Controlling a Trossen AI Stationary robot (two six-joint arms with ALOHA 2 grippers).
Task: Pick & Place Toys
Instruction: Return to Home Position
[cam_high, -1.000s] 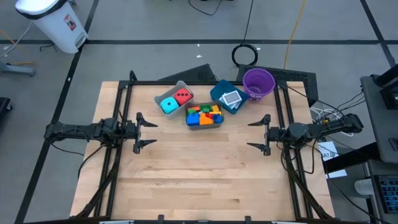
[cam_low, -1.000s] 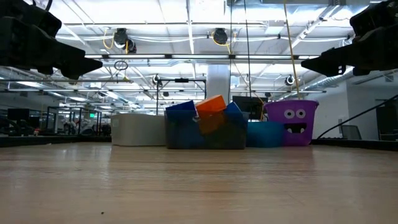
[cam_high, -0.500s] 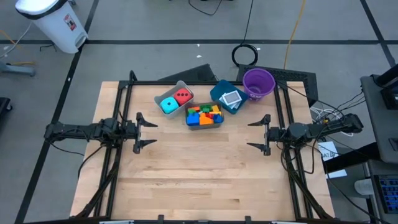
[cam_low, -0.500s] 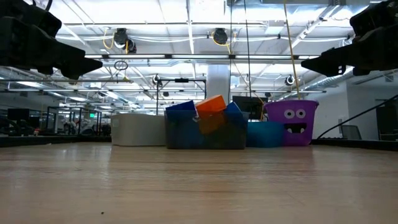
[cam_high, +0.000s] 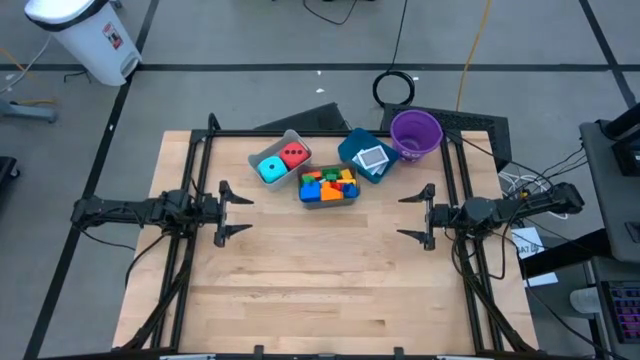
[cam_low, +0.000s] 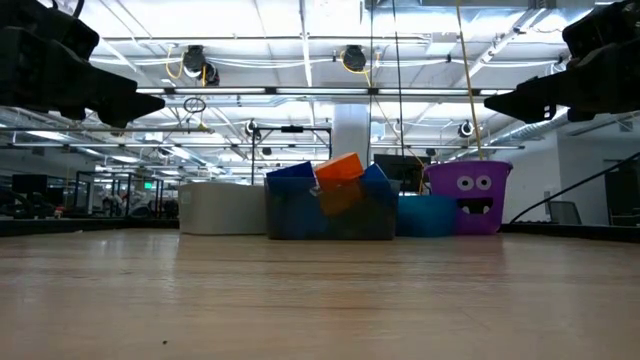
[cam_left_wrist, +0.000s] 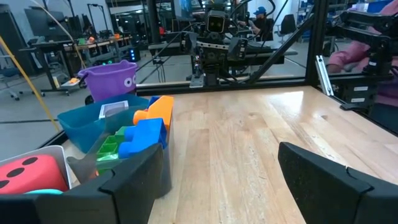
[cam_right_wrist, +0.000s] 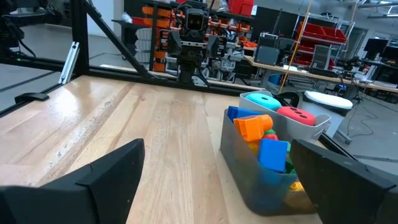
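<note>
Coloured bricks (cam_high: 328, 184) fill a dark bin (cam_high: 328, 198) at the table's far middle. A cyan cube (cam_high: 270, 169) and a red cube (cam_high: 294, 155) lie in a grey bin (cam_high: 256, 156) to its left. Small cards (cam_high: 371, 158) lie in a teal bin (cam_high: 352, 146) to its right. My left gripper (cam_high: 225, 212) hovers open at the table's left side, pointing level toward the middle. My right gripper (cam_high: 423, 214) hovers open at the right side, facing it. Both are clear of the toys.
A purple cup with a face (cam_high: 416, 132) stands at the far right next to the teal bin. The near half of the wooden table (cam_high: 320, 290) is bare. Black frame rails (cam_high: 200, 150) run along the table's left, right and far sides.
</note>
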